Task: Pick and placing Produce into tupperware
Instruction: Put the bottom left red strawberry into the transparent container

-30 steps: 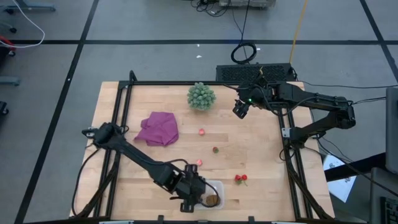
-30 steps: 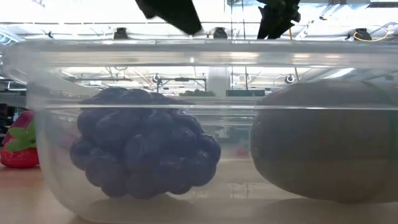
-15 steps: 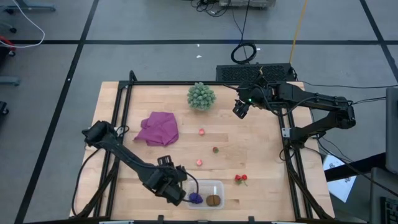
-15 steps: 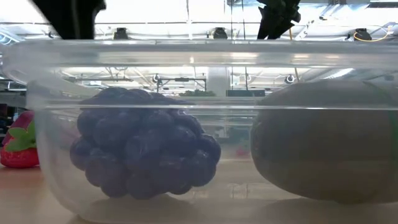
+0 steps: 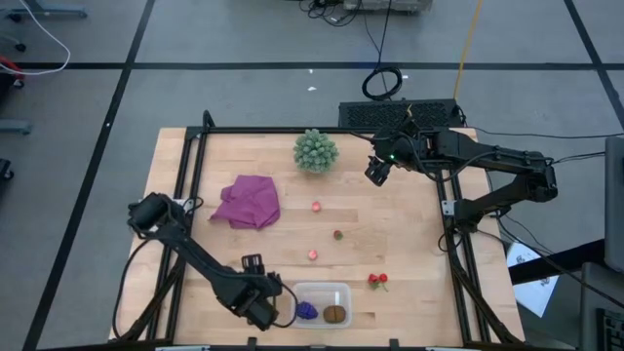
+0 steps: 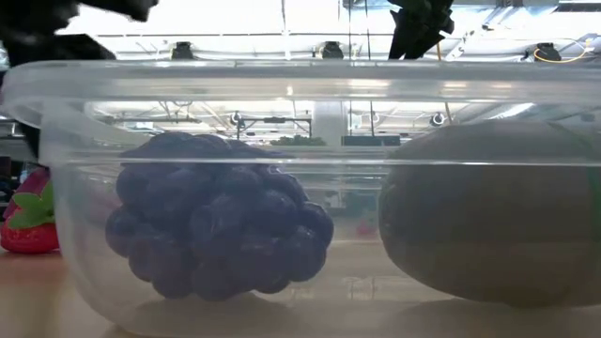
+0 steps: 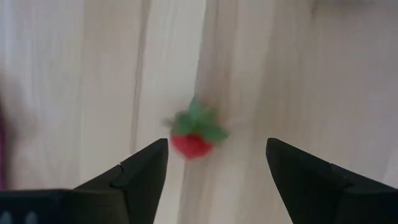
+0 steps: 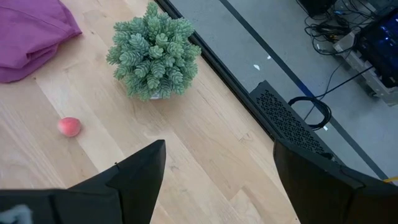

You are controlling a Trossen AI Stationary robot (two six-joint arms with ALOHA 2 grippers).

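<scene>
Clear tupperware (image 5: 323,303) w/ grapes (image 5: 307,311), kiwi (image 5: 334,314); prob. strawberry (image 5: 312,254) outside.

No text, label, brand, number or sign can be read anywhere in these views. The wooden table (image 5: 409,244), the clear tupperware (image 5: 323,303) and the purple cloth (image 5: 250,202) all show plain surfaces with no lettering. The papers on the floor beside the table (image 5: 531,273) are too small to tell whether they carry any writing.
</scene>
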